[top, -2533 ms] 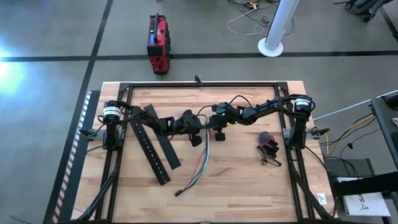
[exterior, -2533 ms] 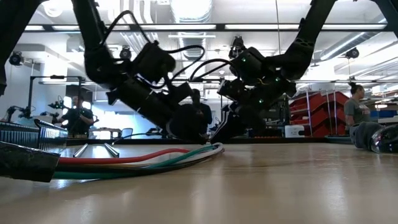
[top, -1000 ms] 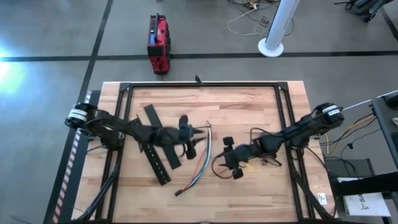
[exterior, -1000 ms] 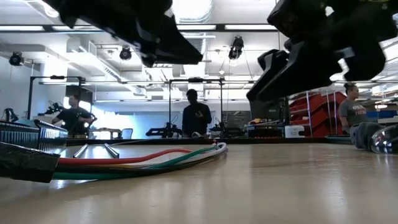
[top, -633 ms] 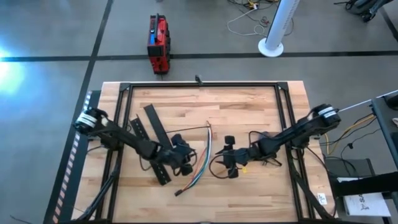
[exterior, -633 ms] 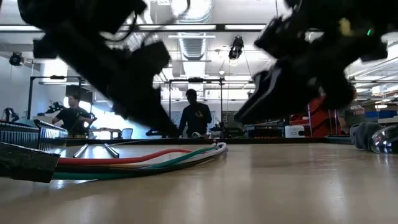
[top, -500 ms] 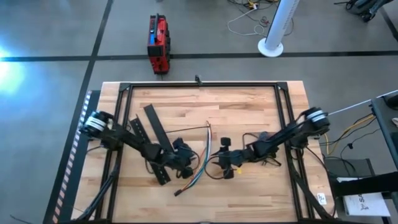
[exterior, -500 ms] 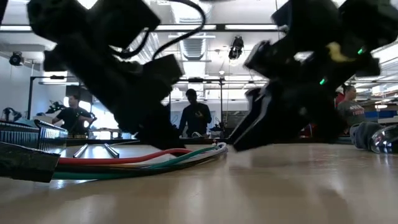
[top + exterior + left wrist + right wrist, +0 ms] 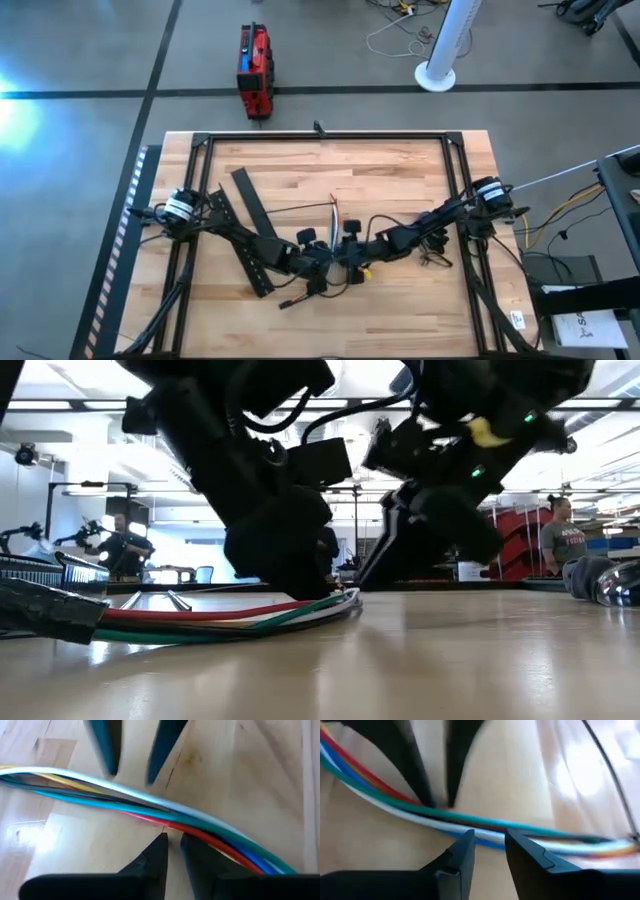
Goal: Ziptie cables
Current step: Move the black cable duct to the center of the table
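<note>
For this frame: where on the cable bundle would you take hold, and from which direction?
Grip the cables mid-length, where the strands lie packed side by side, flat on the table. Probably come from straight above, fingers straddling the run crosswise. Both the left hand and right hand are already there, facing each other across it.

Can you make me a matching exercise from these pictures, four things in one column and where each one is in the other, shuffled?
Things:
1. bundle of coloured cables
2. red toolbox
3. small tangle of dark wire
4. long flat black slotted bars

Places:
A. on the floor beyond the table's far edge
B. on the table's left part
C. between the left gripper and right gripper, mid-table
D. on the table's right part, near the right arm

Pairs: 1-C, 2-A, 3-D, 4-B
</note>
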Controlling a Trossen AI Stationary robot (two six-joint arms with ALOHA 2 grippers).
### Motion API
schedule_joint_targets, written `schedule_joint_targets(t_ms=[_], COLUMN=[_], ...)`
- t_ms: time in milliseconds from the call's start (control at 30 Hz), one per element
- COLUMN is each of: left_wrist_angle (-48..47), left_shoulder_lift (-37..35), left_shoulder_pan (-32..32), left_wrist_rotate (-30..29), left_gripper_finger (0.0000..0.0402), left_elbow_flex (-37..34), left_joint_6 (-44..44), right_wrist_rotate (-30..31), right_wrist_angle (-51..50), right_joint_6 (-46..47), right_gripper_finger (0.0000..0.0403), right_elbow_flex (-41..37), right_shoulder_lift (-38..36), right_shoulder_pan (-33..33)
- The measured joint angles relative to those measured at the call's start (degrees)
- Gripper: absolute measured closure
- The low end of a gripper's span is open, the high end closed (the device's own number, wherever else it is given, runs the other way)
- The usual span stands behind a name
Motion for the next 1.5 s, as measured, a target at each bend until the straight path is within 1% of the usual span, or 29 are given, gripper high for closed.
schedule_joint_targets(t_ms=[133, 267, 333, 400, 533, 633, 733, 833, 900, 967, 1033, 1133, 1167, 1333, 1400, 1500], left_wrist_angle=[-2.46, -3.74, -4.03, -6.22, -6.08, -4.72, -5.29, -4.92, -4.9, -6.05, -5.19, -7.58, -7.57, -12.27, -14.97, -15.53], left_shoulder_lift=[-2.0, -5.93, -8.55, -11.15, -16.68, -20.75, -23.95, -27.28, -28.19, -29.48, -30.04, -31.8, -32.25, -34.98, -36.28, -37.04], left_shoulder_pan=[-1.06, -3.9, -5.61, -7.39, -11.32, -15.16, -19.76, -25.34, -28.88, -32.65, -35.12, -37.81, -38.38, -39.74, -39.82, -39.75], left_wrist_rotate=[-1.56, -6.9, -9.84, -11.99, -13.81, -15.3, -18.28, -20.99, -21.83, -24.51, -26.11, -25.91, -25.03, -17.71, -14.15, -9.0], left_gripper_finger=[0.0363, 0.0373, 0.0378, 0.038, 0.038, 0.038, 0.038, 0.038, 0.038, 0.038, 0.038, 0.038, 0.038, 0.038, 0.038, 0.038], left_elbow_flex=[0.03, -1.69, -2.52, -4.13, -7.97, -10.65, -12.93, -15.06, -15.75, -16.67, -16.74, -17.41, -17.39, -17.38, -17.43, -17.43], left_joint_6=[2.45, 4.24, 4.22, 3.28, 0.54, -1.34, -4.36, -9.14, -11.62, -12.56, -13.48, -15.49, -16.26, -20.63, -22.06, -23.21], right_wrist_rotate=[-0.84, -0.8, -1.26, -1.47, -1.32, -1.49, -2.55, -5.3, -5.62, -5.73, -5.59, -5.49, -5.57, -5.57, -5.61, -5.79], right_wrist_angle=[-2.72, 0.1, 3.55, 9.68, 20.15, 20.53, 20.08, 20.11, 18.68, 16.73, 13.62, 9.39, 8.72, 8.64, 7.9, 6.85], right_joint_6=[3.46, 4.29, 4.26, 3.9, 0.85, 1.55, 1.69, -0.63, -1.32, -0.95, -0.55, 0.78, 1.16, 3.32, 3.84, 4.81], right_gripper_finger=[0.0319, 0.0326, 0.0327, 0.0325, 0.0306, 0.028, 0.0248, 0.0221, 0.0209, 0.0202, 0.0198, 0.0198, 0.02, 0.0213, 0.0221, 0.0237], right_elbow_flex=[-0.7, -0.8, -0.8, -0.8, 1.1, 5.61, 11.77, 19.0, 23.74, 28.33, 32.2, 37.0, 38.19, 41.65, 41.89, 41.9], right_shoulder_lift=[-2.35, -2.68, -2.29, -1.4, 1.74, 4.89, 9.72, 15.35, 18.37, 21.46, 24.22, 27.59, 28.47, 32.24, 33.28, 34.17], right_shoulder_pan=[1.3, 3.92, 5.86, 7.47, 9.8, 10.21, 10.14, 10.38, 10.48, 10.33, 10.16, 9.98, 9.98, 9.94, 9.85, 9.84])
